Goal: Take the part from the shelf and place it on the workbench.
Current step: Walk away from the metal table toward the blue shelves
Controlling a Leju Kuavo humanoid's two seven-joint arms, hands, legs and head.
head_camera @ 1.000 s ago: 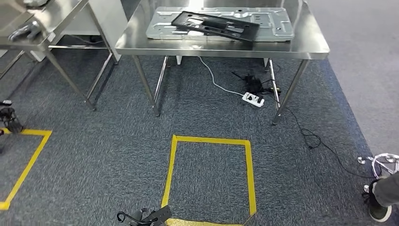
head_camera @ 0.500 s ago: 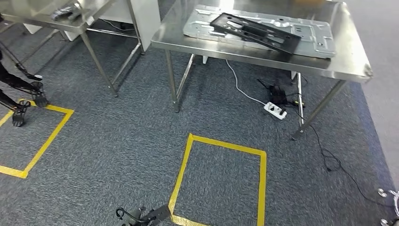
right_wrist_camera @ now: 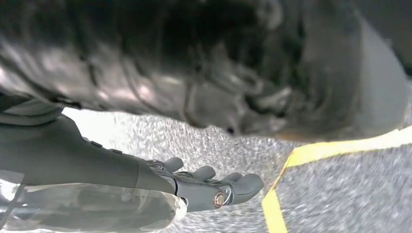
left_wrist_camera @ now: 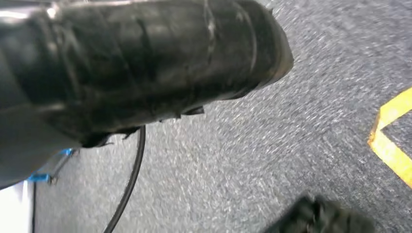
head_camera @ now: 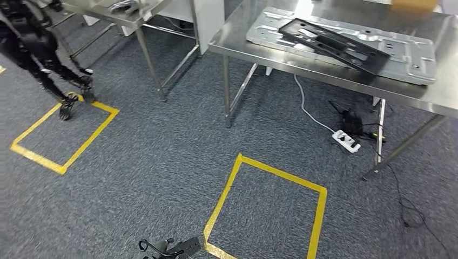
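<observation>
A flat black part [head_camera: 335, 46] lies across a silver sheet-metal panel [head_camera: 416, 62] on the steel workbench [head_camera: 237, 46] at the upper right of the head view, some way ahead of me. In the right wrist view my right hand [right_wrist_camera: 204, 187] hangs over the grey carpet with its fingers stretched out and nothing in them.
A second steel table [head_camera: 102, 9] stands at the upper left. A dark legged machine [head_camera: 32, 43] stands by a yellow taped square [head_camera: 59, 167]. Another taped square [head_camera: 270, 170] marks the carpet ahead. A power strip [head_camera: 345, 141] and cables lie under the workbench.
The whole picture has shifted: my view has swung left, so the workbench now sits further right and more of the dark machine has come into sight at the left.
</observation>
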